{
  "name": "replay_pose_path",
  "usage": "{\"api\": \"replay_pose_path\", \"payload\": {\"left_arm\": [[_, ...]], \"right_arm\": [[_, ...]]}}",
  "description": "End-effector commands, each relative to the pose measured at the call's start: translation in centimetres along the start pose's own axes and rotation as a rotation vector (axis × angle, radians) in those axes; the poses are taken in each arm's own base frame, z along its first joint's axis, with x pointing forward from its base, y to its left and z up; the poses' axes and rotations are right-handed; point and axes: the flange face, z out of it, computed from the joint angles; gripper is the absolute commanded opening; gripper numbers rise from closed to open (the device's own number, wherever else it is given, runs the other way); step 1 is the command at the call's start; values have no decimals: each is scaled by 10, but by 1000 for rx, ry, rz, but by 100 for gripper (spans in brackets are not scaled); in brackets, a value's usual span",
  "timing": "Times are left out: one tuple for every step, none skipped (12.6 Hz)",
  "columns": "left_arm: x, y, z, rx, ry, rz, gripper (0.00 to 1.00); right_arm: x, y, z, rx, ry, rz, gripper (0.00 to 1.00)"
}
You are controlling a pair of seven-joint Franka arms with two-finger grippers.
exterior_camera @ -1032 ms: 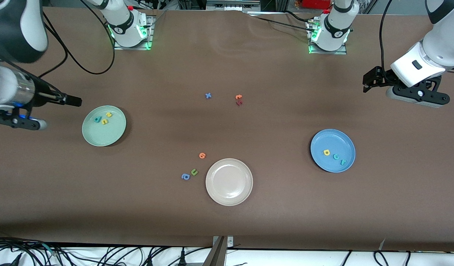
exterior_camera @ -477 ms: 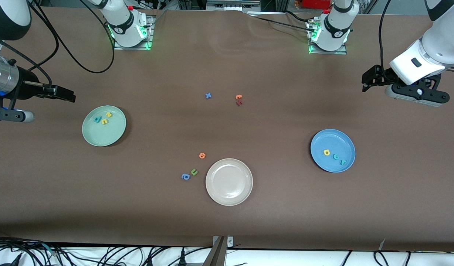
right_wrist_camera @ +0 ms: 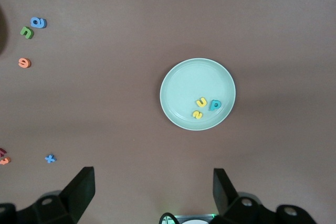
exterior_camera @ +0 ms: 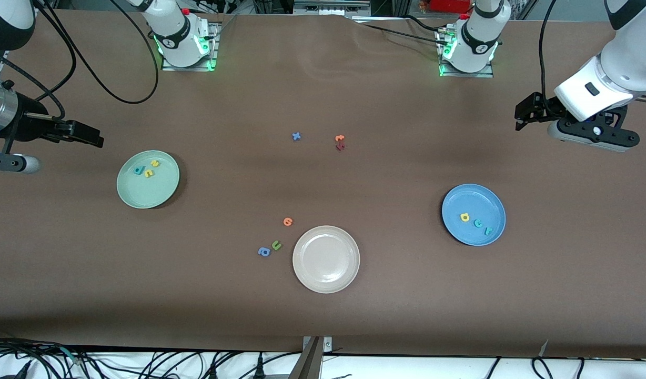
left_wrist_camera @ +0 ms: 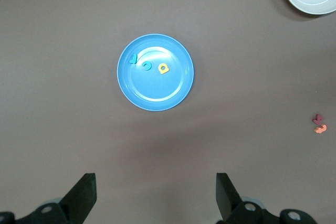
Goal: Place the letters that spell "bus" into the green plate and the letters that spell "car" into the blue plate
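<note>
The green plate (exterior_camera: 160, 192) lies toward the right arm's end of the table and holds the teal "b" (exterior_camera: 139, 170), yellow "u" (exterior_camera: 154, 163) and yellow "s" (exterior_camera: 149, 173). The right wrist view shows the same plate (right_wrist_camera: 184, 85) with its letters. The blue plate (exterior_camera: 473, 200) lies toward the left arm's end, holding the yellow "a" (exterior_camera: 464, 217), teal "c" (exterior_camera: 478, 223) and teal "r" (exterior_camera: 487, 230). My left gripper (left_wrist_camera: 156, 192) hangs open and empty high over bare table beside the blue plate (left_wrist_camera: 157, 93). My right gripper (right_wrist_camera: 152, 187) is open and empty, high beside the green plate.
A beige-white plate (exterior_camera: 326, 259) sits near the front middle. Beside it lie a blue "a" (exterior_camera: 264, 252), a green "u" (exterior_camera: 276, 245) and an orange letter (exterior_camera: 287, 221). Farther back are a blue "x" (exterior_camera: 296, 136) and orange and dark red letters (exterior_camera: 340, 142).
The right arm has risen a little, with barely any move sideways. The left arm lifted slightly, then held still. No letter or plate has moved.
</note>
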Motion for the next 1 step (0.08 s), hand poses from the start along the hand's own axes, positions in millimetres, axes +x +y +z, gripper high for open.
{"api": "replay_pose_path", "payload": {"left_arm": [[-2, -1, -7, -23, 0, -9, 100]], "right_arm": [[-8, 0, -2, 4, 6, -13, 100]]}}
